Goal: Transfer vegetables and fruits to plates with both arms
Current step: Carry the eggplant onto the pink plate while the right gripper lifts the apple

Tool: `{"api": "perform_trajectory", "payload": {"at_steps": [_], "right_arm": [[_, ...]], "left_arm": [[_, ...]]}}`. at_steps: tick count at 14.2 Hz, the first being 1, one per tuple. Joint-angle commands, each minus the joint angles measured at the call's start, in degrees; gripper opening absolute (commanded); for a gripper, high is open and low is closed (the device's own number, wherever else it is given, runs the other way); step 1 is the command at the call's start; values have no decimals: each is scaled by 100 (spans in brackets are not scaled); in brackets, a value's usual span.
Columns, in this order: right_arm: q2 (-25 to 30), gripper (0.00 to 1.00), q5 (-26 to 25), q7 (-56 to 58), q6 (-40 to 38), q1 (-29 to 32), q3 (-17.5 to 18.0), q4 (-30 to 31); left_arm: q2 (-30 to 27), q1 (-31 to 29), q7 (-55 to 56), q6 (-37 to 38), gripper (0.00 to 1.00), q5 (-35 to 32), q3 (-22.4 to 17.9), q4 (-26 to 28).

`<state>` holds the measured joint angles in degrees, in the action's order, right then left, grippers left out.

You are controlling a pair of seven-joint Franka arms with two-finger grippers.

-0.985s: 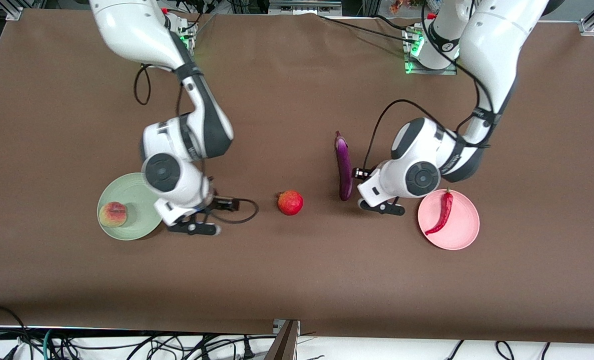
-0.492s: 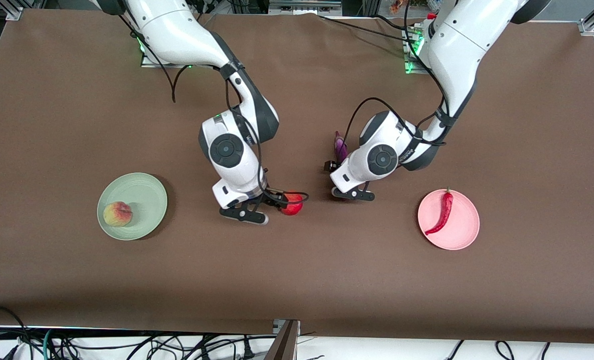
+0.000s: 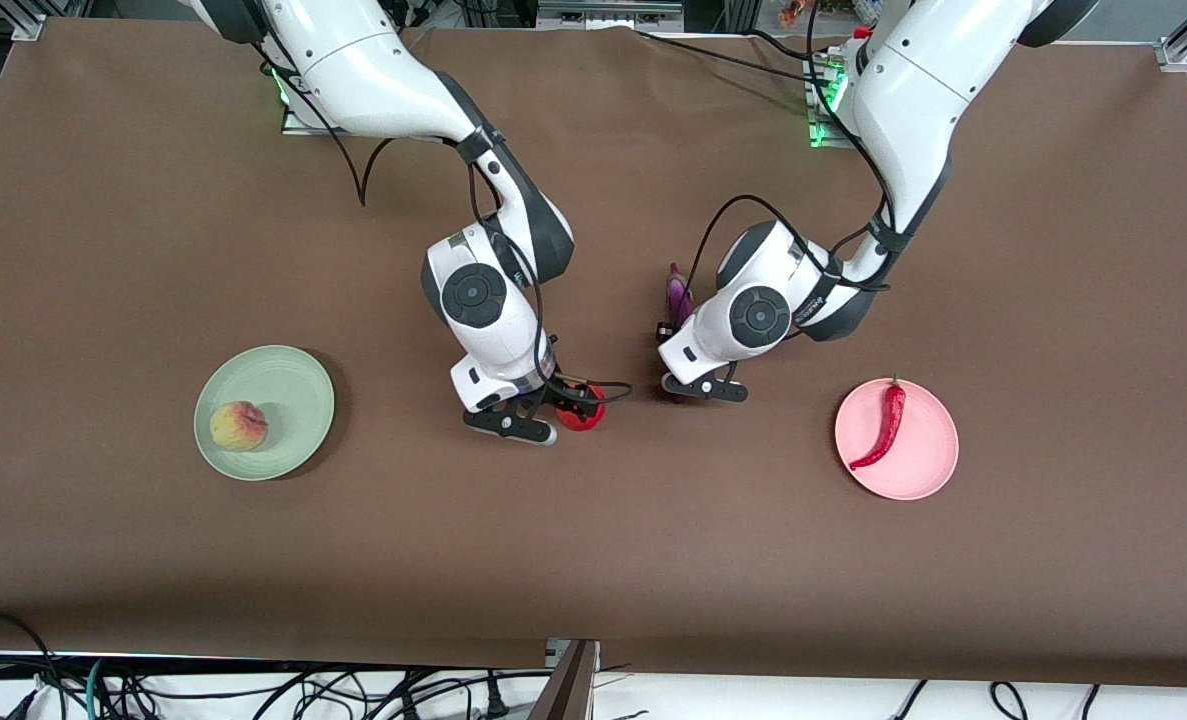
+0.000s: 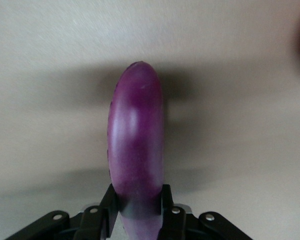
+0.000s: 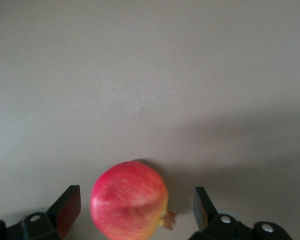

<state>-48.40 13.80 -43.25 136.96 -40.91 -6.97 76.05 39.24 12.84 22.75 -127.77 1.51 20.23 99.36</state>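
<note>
From the front I see my right claw [image 3: 560, 405] low over the red fruit [image 3: 586, 413] mid-worktop [image 3: 103, 250], and my left claw [image 3: 675, 385] down on the eggplant [image 3: 675, 296], mostly hidden. The peach [image 3: 238, 426] sits on the green plate [image 3: 293, 385], the chili [image 3: 883, 425] on the pink plate [image 3: 928, 455]. My left wrist view shows fingers [image 4: 110, 207] clamped on the eggplant [image 4: 136, 150], apparently. My right wrist view shows fingers [image 5: 67, 207] spread wide, the fruit [image 5: 130, 200] between them, untouched.
</note>
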Motion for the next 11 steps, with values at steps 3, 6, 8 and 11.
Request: {"api": "perform_trajectory", "payload": {"at_steps": [3, 6, 8, 11], "right_arm": [[-213, 100, 88, -96, 339, -4, 178, -46], [-363, 100, 80, -87, 594, -74, 187, -55], [-433, 100, 62, -70, 744, -118, 187, -55], [-469, 92, 53, -43, 753, -127, 178, -46]], "left_arm": [[-953, -631, -25, 1821, 2, -142, -71, -573], [-910, -1229, -593, 2625, 5, -1350, -150, -866], [-718, -1546, -1620, 2591, 6, -2073, -150, -909], [-287, -1994, -2396, 1882, 17, -2681, -159, -1067]]}}
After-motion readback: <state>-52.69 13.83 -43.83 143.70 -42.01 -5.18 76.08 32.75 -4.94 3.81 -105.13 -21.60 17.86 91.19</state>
